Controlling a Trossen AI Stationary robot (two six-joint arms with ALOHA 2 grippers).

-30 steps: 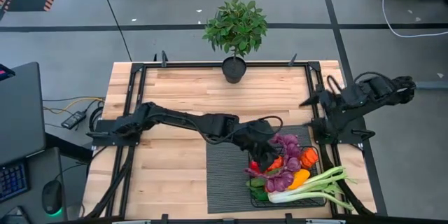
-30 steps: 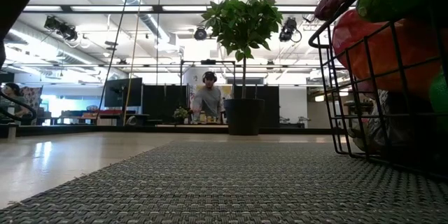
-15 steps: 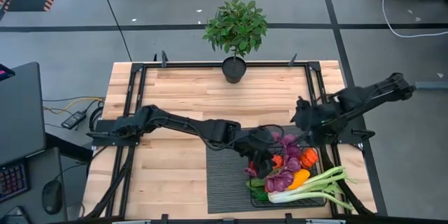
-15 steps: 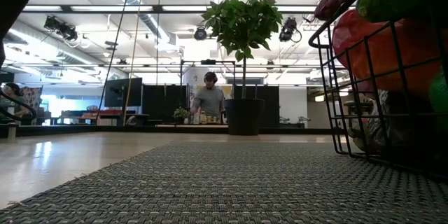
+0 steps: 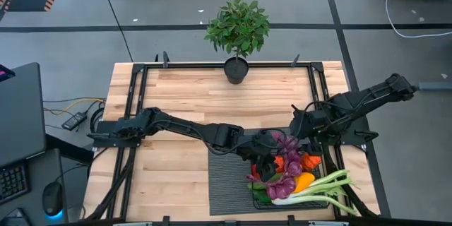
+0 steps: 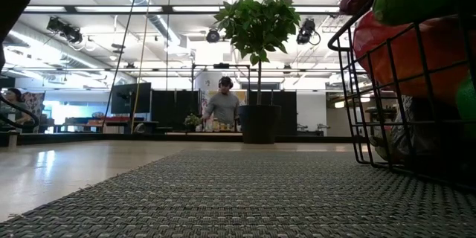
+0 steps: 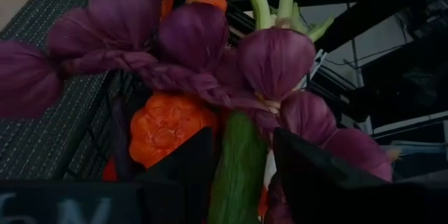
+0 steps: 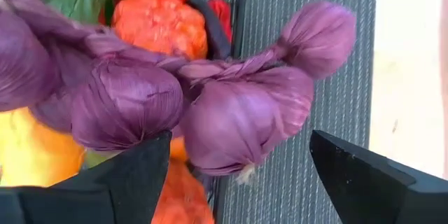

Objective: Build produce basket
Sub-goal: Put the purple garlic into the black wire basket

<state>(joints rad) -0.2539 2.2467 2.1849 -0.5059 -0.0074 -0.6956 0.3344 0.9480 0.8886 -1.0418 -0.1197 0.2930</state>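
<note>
While the left gripper (image 5: 269, 161) stays low over the basket (image 5: 316, 203), the right arm has swung in from the table's right edge, and its gripper (image 5: 299, 123) now hangs just beside the basket's far end, above the purple bulbs (image 5: 287, 145). The produce (image 5: 296, 176) has barely shifted; the leek (image 5: 321, 187) lies along the basket's near right side, stalks poking past the rim.

Only the left wrist view shows the grasp: that gripper's dark fingers (image 7: 183, 175) sit on either side of a green cucumber (image 7: 236, 171), clamped on it, with purple bulbs (image 7: 273, 63) and an orange piece (image 7: 166, 124) just behind. The right wrist view shows its own fingers (image 8: 133, 175) spread wide and holding nothing, with a braid of purple bulbs (image 8: 238, 115) between them, farther off, over the mat (image 8: 308, 56).

From overhead, the basket stands on the mat (image 5: 229, 176) at the table's (image 5: 176, 92) near right, and the plant (image 5: 237, 32) stands at the far edge. The low view alone shows the basket's wire wall (image 6: 387, 97) side-on, red and orange produce (image 6: 424, 52) pressed behind it, and a person (image 6: 222, 108) standing far back in the room.
</note>
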